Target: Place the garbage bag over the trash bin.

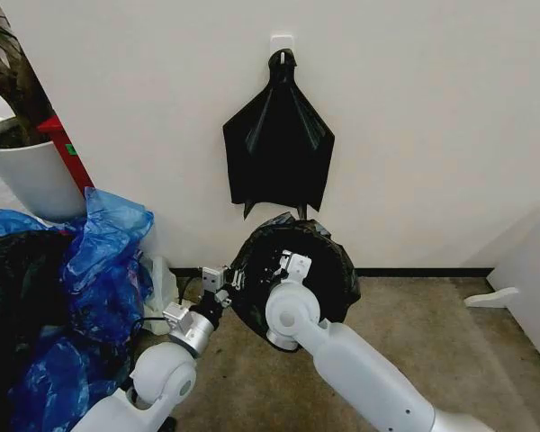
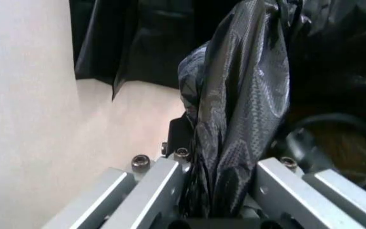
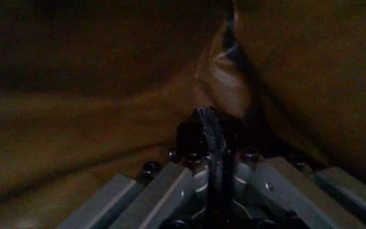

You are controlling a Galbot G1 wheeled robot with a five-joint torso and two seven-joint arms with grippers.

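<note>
Bag [image 1: 328,261] film is pinched in both my grippers. My left gripper [image 1: 218,281] clamps a thin fold of it [image 2: 234,124] at the rim's left side. My right gripper [image 1: 288,265] is down inside the mouth and is closed on a thin edge [image 3: 209,143]. The black film hangs open from my grippers, and I cannot see the bucket itself. I judge the covering not yet done; what remains is to open the bag out and fit it over the bin. A black bundle [image 1: 279,148] hangs on the wall above.
</note>
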